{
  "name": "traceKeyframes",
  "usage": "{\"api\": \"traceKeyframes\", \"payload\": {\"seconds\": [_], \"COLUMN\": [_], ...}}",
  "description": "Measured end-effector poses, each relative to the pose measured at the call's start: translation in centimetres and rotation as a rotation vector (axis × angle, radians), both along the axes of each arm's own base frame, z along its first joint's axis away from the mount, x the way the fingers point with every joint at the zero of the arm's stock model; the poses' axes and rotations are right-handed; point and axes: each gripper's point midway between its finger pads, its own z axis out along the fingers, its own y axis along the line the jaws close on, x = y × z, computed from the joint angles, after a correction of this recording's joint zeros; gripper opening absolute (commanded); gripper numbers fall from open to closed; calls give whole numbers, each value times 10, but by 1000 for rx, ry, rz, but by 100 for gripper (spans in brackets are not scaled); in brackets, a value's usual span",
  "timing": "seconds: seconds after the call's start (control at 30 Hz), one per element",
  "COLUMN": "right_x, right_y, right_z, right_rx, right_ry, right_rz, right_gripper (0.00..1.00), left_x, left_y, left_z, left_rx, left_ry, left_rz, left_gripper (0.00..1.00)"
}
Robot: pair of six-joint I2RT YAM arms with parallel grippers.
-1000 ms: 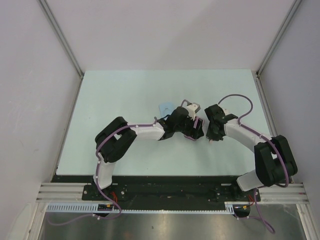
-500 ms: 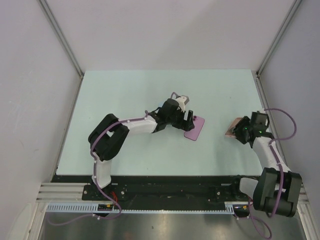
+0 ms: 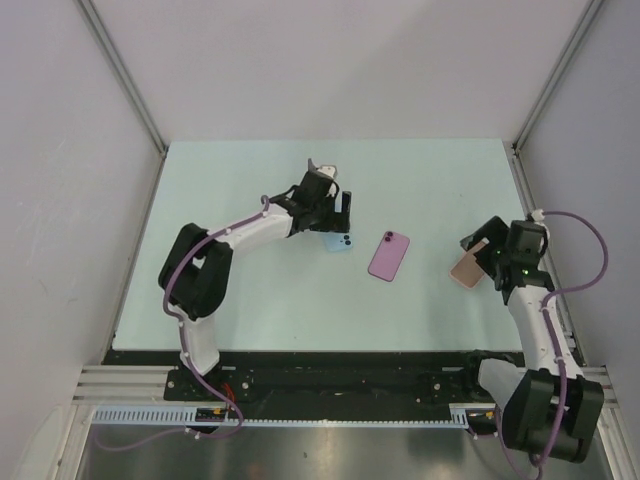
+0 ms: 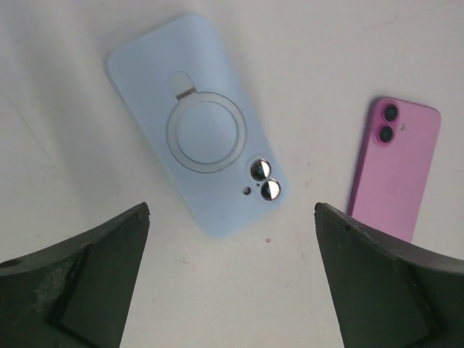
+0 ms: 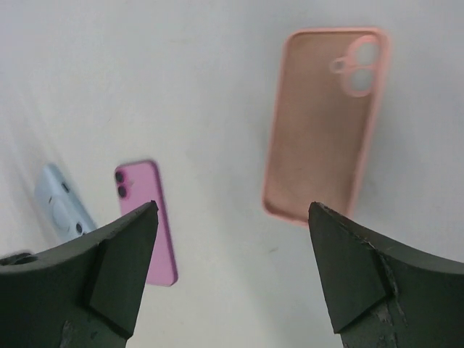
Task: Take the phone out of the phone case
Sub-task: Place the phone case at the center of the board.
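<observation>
I have the left gripper [image 3: 338, 210] stretched to upper centre of the frame, jaws spread wide; right gripper [image 3: 490, 255] at right, jaws equally wide.

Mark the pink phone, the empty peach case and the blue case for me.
pink phone [image 4: 395, 174]: left wrist view, middle of its back.
peach case [image 5: 319, 138]: right wrist view, its inner back panel.
blue case [image 4: 197, 132]: left wrist view, inside its ring.
</observation>
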Motion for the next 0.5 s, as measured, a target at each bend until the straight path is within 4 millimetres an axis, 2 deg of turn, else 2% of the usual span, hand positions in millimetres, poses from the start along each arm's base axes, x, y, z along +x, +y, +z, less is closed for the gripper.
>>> {"api": "traceKeyframes", "payload": {"seconds": [0.1, 0.23, 0.37, 0.5], "right_x": [7, 9, 3, 0], "right_y": [32, 69, 82, 82], "right_z": [12, 7, -4, -7], "right_rx": [-32, -52, -74, -93], "right_ry": [-35, -12, 36, 53], "right_rz": [94, 190, 209, 199], "right_gripper": [89, 89, 90, 90], "left_x": [11, 20, 12, 8], "left_y": [4, -2, -7, -11], "left_z": [0, -14, -39, -58], "left_rx": [37, 103, 176, 215], "left_ry": [23, 48, 103, 149], "left_rz": [46, 104, 129, 152], "left_gripper": [100, 100, 100, 100]}}
